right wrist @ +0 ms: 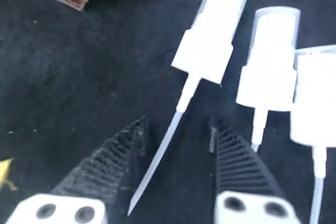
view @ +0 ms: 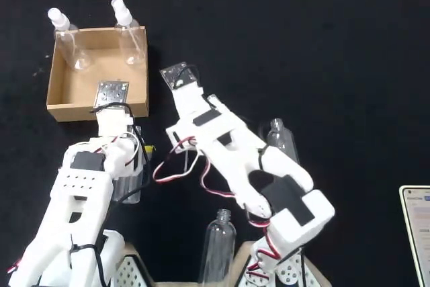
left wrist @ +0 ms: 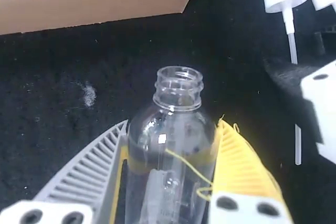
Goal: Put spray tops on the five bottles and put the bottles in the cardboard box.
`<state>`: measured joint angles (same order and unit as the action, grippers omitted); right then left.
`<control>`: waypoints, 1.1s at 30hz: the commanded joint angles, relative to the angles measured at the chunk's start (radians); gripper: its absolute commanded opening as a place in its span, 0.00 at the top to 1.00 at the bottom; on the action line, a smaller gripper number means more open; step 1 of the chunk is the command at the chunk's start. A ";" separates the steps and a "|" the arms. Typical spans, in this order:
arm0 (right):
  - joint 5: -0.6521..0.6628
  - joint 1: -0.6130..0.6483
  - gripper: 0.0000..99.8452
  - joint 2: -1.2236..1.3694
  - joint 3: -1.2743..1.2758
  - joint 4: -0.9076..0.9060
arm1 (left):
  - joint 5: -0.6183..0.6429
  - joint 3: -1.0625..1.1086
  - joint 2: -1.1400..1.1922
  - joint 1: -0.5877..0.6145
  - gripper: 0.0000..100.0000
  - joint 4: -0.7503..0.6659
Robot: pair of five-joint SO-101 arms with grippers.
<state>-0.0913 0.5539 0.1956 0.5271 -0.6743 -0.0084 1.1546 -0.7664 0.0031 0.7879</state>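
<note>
I have the left end effector [left wrist: 172, 125] clamped on the body of a clear, uncapped bottle [left wrist: 170, 156], which stands just beside the cardboard box [view: 97, 109]. The right end effector [right wrist: 177, 128] is about half open and closing, with one jaw on each side of the thin dip tube of a white spray top [right wrist: 209, 43] lying flat on the counter [view: 336, 65]. Two more spray tops [right wrist: 269, 64] lie just beside it.

I judge the bottle to be light, thin-walled plastic, smooth and liable to slip or dent. Hold it at mid-body and leave the threaded neck free. The spray top looks lighter still and its tube flexible, so I would take it by the rigid collar, not the tube.

Two capped bottles [view: 131, 38] stand in the box. Two open bottles [view: 282, 140] stand apart on the counter near the right arm.

The counter covering is black, matt and fabric-like, with some lint, so I expect little sliding. A lit screen [view: 416, 233] lies at the counter's right edge.
</note>
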 commanded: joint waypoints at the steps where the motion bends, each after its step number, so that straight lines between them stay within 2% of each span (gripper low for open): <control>1: 0.011 0.003 0.92 -0.001 -0.070 -0.058 | 0.009 -0.007 -0.025 -0.005 0.82 -0.017; 3: 0.008 -0.017 0.99 -0.027 -0.065 -0.064 | 0.009 -0.007 -0.025 -0.005 0.82 -0.015; 8: 0.021 -0.064 0.99 -0.189 0.018 -0.071 | 0.009 -0.007 -0.025 -0.005 0.82 -0.015; 15: 0.321 0.000 0.99 -0.394 0.174 -0.241 | 0.009 -0.005 -0.025 -0.005 0.82 -0.018; 19: 0.405 -0.021 0.98 -0.389 0.231 -0.264 | 0.009 -0.005 -0.025 -0.005 0.82 -0.018; 21: 0.405 -0.044 0.94 -0.383 0.208 -0.301 | 0.009 -0.005 -0.025 -0.005 0.82 -0.018; 23: 0.400 -0.049 0.85 -0.387 0.142 -0.371 | 0.009 -0.005 -0.025 -0.005 0.82 -0.018; 26: 0.330 -0.025 0.77 -0.389 -0.025 -0.499 | 0.009 -0.005 -0.025 -0.005 0.82 -0.018; 29: 0.198 0.015 0.82 -0.377 -0.173 -0.522 | 0.009 -0.005 -0.025 -0.005 0.82 -0.018; 33: 0.078 0.040 0.88 -0.309 -0.203 -0.368 | 0.009 -0.004 -0.025 -0.005 0.82 -0.018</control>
<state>0.0560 0.5769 -0.1373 0.3920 -1.1408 -0.0084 1.1546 -0.7664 0.0031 0.7879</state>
